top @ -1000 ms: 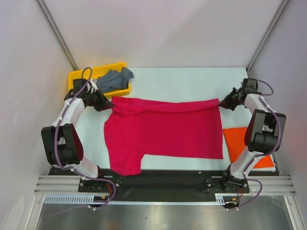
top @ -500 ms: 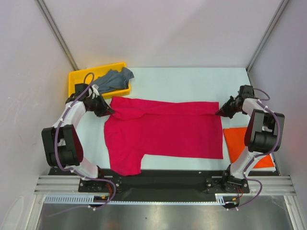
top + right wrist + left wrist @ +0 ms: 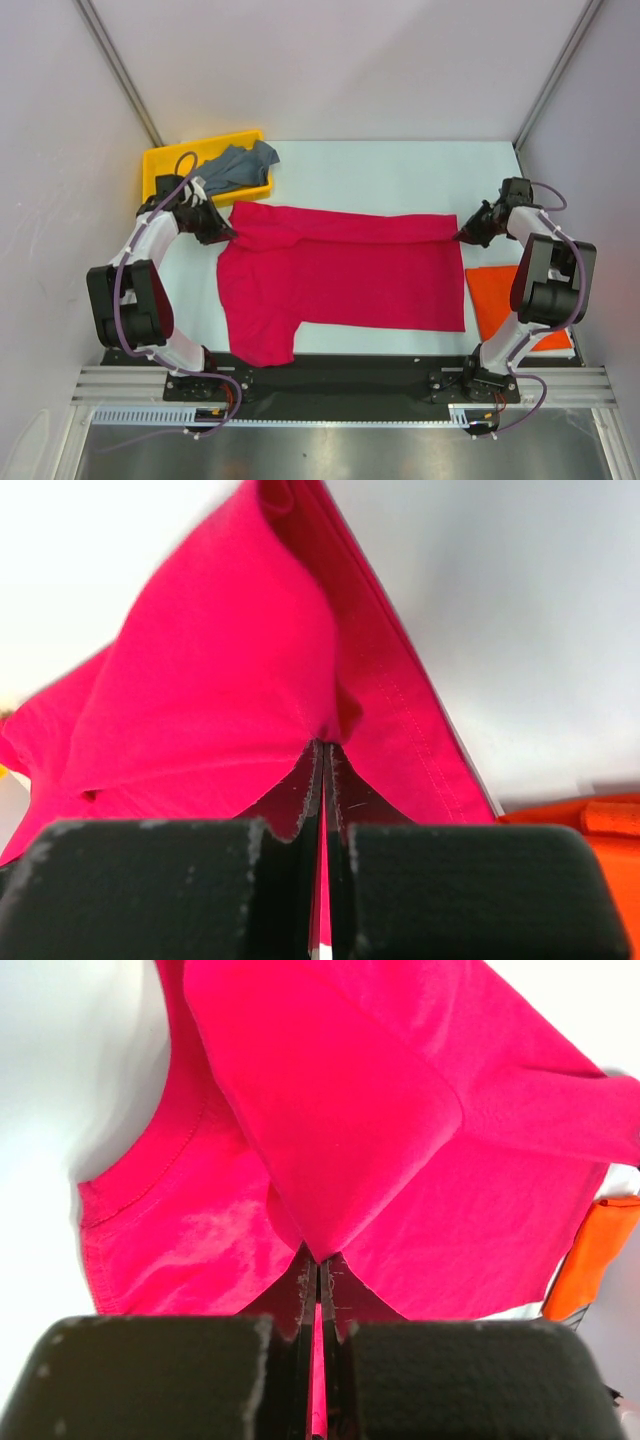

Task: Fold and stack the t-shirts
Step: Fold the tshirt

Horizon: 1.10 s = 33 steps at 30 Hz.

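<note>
A crimson-pink t-shirt (image 3: 340,275) lies spread across the table, its far edge folded over toward the near side. My left gripper (image 3: 226,230) is shut on the shirt's far left corner, and the cloth (image 3: 330,1140) runs pinched between its fingers. At the far right corner my right gripper (image 3: 462,234) is shut on the shirt's edge (image 3: 220,700). A folded bright orange-red t-shirt (image 3: 510,305) lies at the right table edge, partly behind the right arm. A grey-blue t-shirt (image 3: 238,164) sits crumpled in the yellow tray.
The yellow plastic tray (image 3: 160,165) stands at the far left corner of the table, just beyond my left gripper. Grey walls close in on both sides. The white tabletop (image 3: 390,175) stretches beyond the shirt's far edge.
Both grippers have pulled the shirt's far edge a little toward the near side, laying the fold further over. The right gripper also dropped lower. Both stay shut on the cloth.
</note>
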### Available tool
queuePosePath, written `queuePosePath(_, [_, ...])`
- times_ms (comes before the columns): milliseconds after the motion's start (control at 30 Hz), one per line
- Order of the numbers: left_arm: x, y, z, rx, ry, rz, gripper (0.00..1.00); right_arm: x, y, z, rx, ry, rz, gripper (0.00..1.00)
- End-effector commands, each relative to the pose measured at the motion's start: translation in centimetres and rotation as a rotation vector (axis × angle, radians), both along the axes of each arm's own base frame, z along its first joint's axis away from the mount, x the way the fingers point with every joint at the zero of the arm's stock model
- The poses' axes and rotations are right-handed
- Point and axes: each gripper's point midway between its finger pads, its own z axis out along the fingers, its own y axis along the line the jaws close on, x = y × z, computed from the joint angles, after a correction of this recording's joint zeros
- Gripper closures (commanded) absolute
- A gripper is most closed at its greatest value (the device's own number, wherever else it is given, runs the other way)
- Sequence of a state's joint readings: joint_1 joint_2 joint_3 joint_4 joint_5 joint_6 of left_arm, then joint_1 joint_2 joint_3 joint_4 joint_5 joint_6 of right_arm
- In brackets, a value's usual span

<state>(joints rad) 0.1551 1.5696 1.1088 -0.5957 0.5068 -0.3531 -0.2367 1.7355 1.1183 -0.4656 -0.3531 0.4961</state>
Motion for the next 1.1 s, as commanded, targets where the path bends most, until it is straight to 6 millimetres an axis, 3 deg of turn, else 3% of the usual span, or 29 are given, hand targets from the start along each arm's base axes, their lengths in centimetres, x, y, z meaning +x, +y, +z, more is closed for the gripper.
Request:
queuePosePath(0, [0.2, 1.1, 1.2, 0.041, -0.049, -0.001, 1.0, -0.1, -0.9, 1.1, -0.046, -0.027, 0.01, 1.0])
queuePosePath(267, [0.0, 0.7, 0.5, 0.005, -0.031, 0.004, 1.0, -0.1, -0.6, -0.6, -0.033, 0.006, 0.007, 1.0])
queuePosePath(333, [0.0, 0.6, 0.4, -0.002, -0.033, 0.0, 1.0, -0.3, -0.6, -1.0, -0.035, 0.027, 0.005, 0.89])
queuePosePath(400, [0.2, 0.5, 0.6, -0.008, -0.034, -0.002, 1.0, -0.6, -0.2, -1.0, -0.045, 0.043, 0.025, 0.7])
queuePosePath(467, [0.4, 0.4, 0.5, -0.017, -0.034, -0.005, 1.0, -0.3, 1.0, 0.7, -0.105, 0.001, 0.081, 0.57])
queuePosePath(533, [0.7, 0.4, 0.8, -0.019, -0.043, -0.005, 1.0, 0.6, 3.3, 2.3, -0.113, -0.077, 0.14, 0.51])
queuePosePath(567, [0.9, 0.4, 0.9, -0.019, -0.048, -0.003, 1.0, 0.6, 7.4, 3.2, -0.066, -0.124, 0.231, 0.47])
queuePosePath(600, [0.9, 0.4, 1.0, -0.023, -0.05, -0.002, 1.0, 2.1, 10.3, 5.3, -0.043, -0.268, 0.297, 0.46])
queuePosePath(667, [1.2, 0.4, 1.4, -0.026, -0.066, 0.004, 1.0, 2.0, 16.9, 7.1, 0.051, -0.4, 0.443, 0.4])
queuePosePath(700, [1.4, 0.4, 1.6, -0.029, -0.075, 0.006, 1.0, 2.0, 22.3, 8.0, 0.125, -0.502, 0.538, 0.39])
queuePosePath(733, [1.5, 0.3, 1.9, -0.033, -0.084, 0.008, 1.0, 1.4, 25.1, 8.2, 0.178, -0.519, 0.595, 0.39])
queuePosePath(767, [1.5, 0.3, 2.2, -0.039, -0.088, 0.013, 1.0, 1.2, 27.1, 8.0, 0.208, -0.515, 0.612, 0.39])
queuePosePath(800, [1.6, 0.2, 2.5, -0.041, -0.097, 0.016, 1.0, 1.6, 29.2, 9.1, 0.263, -0.588, 0.627, 0.39])
queuePosePath(833, [1.8, 0.1, 2.9, -0.05, -0.114, 0.014, 1.0, 0.3, 32.4, 7.8, 0.348, -0.539, 0.655, 0.39])
queuePosePath(900, [2.3, 0.1, 3.9, -0.056, -0.145, 0.026, 1.0, -0.1, 35.6, 8.5, 0.428, -0.592, 0.689, 0.39])
queuePosePath(933, [2.7, 0.1, 4.2, -0.059, -0.166, 0.029, 1.0, -0.9, 37.8, 7.2, 0.477, -0.544, 0.708, 0.39])
queuePosePath(1000, [3.4, 0.1, 4.7, -0.066, -0.186, 0.036, 1.0, -1.3, 40.1, 6.9, 0.522, -0.554, 0.724, 0.39])
queuePosePath(1067, [4.4, 0.2, 5.3, -0.072, -0.224, 0.038, 1.0, -2.1, 42.3, 5.2, 0.553, -0.504, 0.705, 0.39])
